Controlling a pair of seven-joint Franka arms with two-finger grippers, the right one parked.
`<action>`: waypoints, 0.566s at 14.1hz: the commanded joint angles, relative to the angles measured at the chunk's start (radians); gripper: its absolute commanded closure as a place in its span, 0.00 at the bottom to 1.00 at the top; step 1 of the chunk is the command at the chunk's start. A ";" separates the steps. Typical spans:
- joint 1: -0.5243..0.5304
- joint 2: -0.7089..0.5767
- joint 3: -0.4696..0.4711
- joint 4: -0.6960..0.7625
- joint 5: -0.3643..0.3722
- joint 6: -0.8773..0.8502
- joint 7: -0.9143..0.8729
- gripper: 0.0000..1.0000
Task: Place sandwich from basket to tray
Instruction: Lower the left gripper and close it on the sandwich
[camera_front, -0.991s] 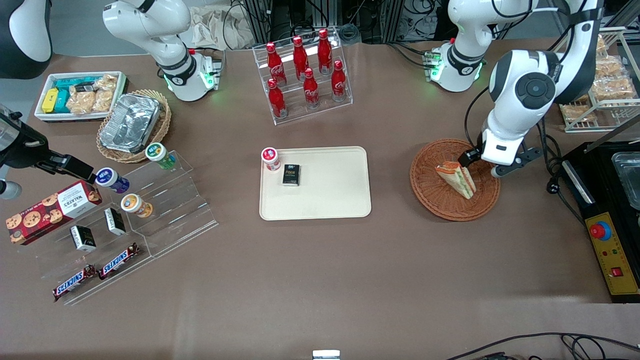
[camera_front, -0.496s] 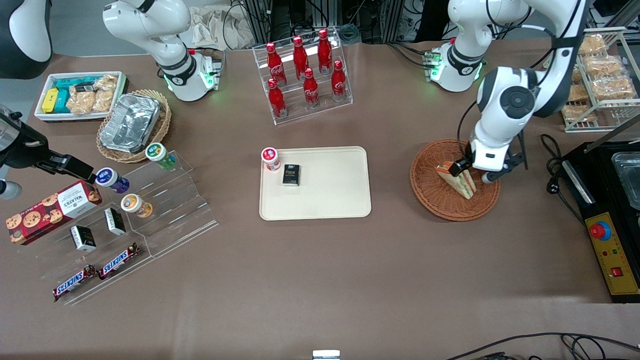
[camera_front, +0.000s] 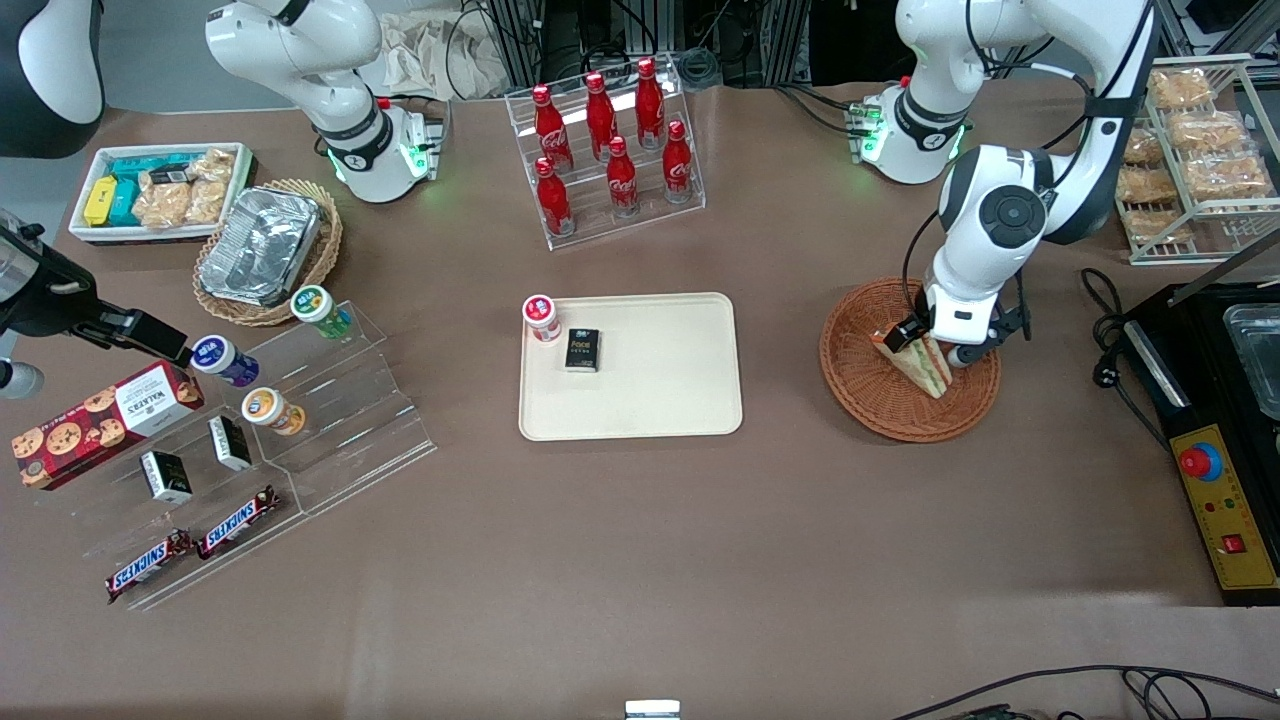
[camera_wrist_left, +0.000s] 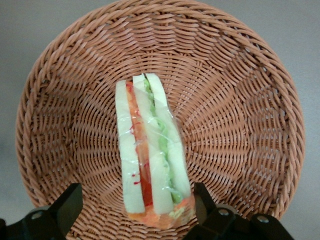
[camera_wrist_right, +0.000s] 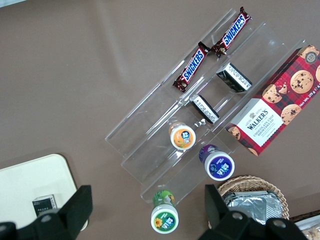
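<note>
1. sandwich lies in the basket, wrapped in clear film; white bread layers with a red strip and a green strip face the wrist cam.
2. claw is right over the sandwich's wide end, fingers spread, one finger on each side. No visible contact with the bread, nothing gripped.
3. Front view: claw sits above the basket; sandwich pokes out from under it on the side nearer the camera.
4. basket is on the table toward the working arm's end, apart from the tray.
5. tray carries a black box printed "Pace" and a small red-capped jar at one corner; they sit close together.
6. Readable text elsewhere: "Coca-Cola" script on the red bottles in the clear rack; "SNICKERS" on two bars; "WALKERS" on the red cookie box.
</note>
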 joint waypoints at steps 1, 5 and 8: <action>-0.010 0.032 0.003 0.004 0.052 0.060 -0.050 0.02; -0.010 0.031 0.003 0.029 0.118 0.059 -0.131 0.41; -0.010 0.003 0.000 0.039 0.124 0.037 -0.148 0.83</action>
